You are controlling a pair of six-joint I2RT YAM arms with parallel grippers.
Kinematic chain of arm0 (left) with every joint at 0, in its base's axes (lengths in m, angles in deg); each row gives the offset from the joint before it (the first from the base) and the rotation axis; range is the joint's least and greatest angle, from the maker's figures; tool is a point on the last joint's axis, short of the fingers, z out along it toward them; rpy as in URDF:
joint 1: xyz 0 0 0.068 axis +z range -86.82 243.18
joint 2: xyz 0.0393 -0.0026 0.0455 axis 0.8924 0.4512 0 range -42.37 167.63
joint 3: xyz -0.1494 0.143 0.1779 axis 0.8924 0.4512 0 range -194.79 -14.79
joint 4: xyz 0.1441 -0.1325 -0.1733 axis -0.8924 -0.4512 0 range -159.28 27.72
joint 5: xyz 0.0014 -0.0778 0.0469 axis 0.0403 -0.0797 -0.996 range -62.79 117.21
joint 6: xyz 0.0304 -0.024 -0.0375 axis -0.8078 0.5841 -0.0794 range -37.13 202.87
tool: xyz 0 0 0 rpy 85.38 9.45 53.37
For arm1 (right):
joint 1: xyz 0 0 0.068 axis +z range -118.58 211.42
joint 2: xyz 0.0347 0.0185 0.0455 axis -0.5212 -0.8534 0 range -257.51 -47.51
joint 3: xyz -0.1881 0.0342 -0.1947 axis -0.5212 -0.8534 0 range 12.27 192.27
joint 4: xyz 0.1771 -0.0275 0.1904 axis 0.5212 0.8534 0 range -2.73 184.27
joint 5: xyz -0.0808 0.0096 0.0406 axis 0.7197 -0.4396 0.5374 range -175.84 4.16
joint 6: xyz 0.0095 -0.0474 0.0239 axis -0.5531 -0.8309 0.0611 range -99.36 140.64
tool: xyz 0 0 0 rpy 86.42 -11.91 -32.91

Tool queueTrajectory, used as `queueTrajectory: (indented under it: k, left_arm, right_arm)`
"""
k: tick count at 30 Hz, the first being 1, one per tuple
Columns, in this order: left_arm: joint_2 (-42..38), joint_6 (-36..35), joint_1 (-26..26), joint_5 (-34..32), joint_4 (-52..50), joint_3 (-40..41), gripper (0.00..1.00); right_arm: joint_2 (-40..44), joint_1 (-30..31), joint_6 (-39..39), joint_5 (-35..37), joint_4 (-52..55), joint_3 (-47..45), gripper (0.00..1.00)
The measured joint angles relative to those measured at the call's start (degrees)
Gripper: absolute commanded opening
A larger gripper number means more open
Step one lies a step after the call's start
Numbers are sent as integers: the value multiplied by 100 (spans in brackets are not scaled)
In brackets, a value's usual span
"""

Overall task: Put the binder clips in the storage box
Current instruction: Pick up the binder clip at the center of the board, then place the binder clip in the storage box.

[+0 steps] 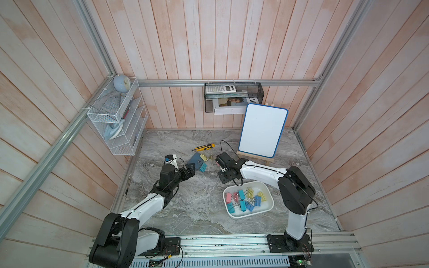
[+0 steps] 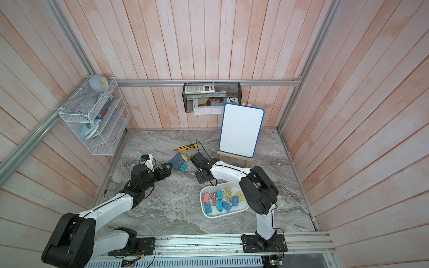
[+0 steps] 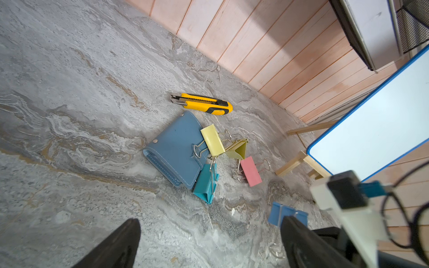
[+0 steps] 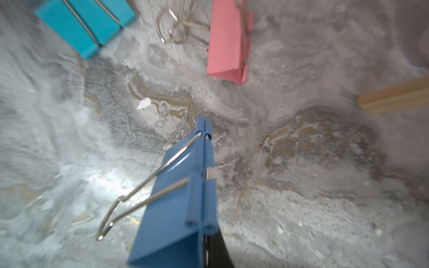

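"LOEW", in dark capitals running sideways, was the only legible lettering, and both top views caught it. It stood on the pale cover of a magazine [image 1: 232, 102] lying in the black mesh basket [image 1: 259, 94] that hung from the rail along the back wall. Key markings on the calculator [image 1: 222, 88] at the basket's top edge, and the dial of the clock [image 1: 122, 83] on the white wire rack [image 1: 109, 109], were too small to read.
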Motion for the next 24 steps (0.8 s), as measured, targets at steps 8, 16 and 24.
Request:
queueTrajectory:
  k: [8,16,24]
  left_arm:
    - [2,2,-22,79,9,-2,100]
    - [7,2,-127,146,7,-33,100]
    - [7,-2,-236,140,-2,-98,100]
  right_arm:
    - [2146,81,400,160,-61,-662,0]
    - [4144,374,1294,551,778,-2028,0]
    - [5252,374,2409,1239,1250,-3821,0]
